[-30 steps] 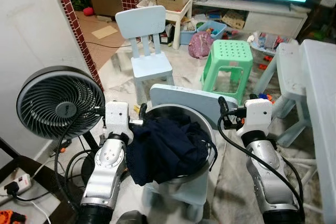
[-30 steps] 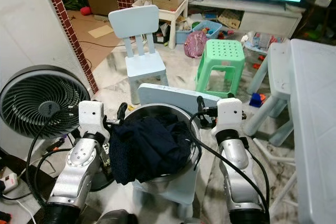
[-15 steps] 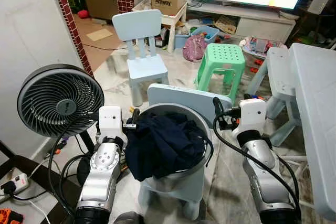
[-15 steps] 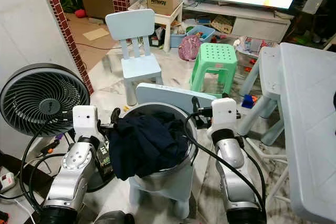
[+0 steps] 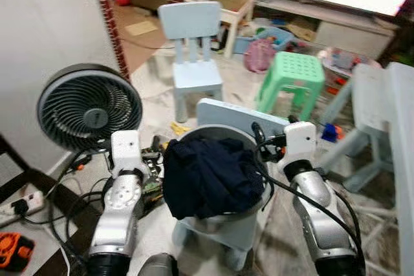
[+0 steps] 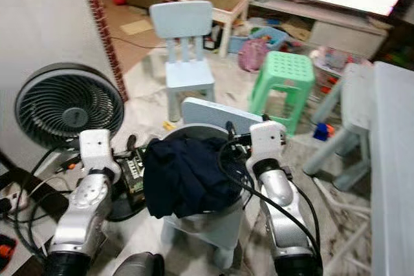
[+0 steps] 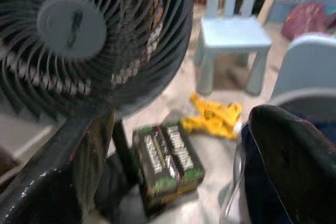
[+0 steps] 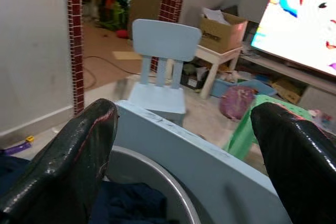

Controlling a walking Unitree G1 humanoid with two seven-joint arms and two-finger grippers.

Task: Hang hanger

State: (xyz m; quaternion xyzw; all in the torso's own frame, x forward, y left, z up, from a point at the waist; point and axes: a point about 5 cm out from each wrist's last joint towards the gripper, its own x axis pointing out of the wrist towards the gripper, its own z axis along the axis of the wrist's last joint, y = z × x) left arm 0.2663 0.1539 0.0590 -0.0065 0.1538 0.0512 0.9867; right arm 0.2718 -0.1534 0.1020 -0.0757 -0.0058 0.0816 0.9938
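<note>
Item: your view has swung left since 0.5 s ago; things unmoved. Left gripper point(image 5: 157, 154) and right gripper point(image 5: 259, 139), fingers spread, flank the bowl point(image 5: 223, 135) of dark clothes point(image 5: 210, 176), centre frame. Hanger: cannot tell where; hanging not begun.

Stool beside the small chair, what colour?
Mint green stool, with a perforated top; clearest in the left eye view.
</note>
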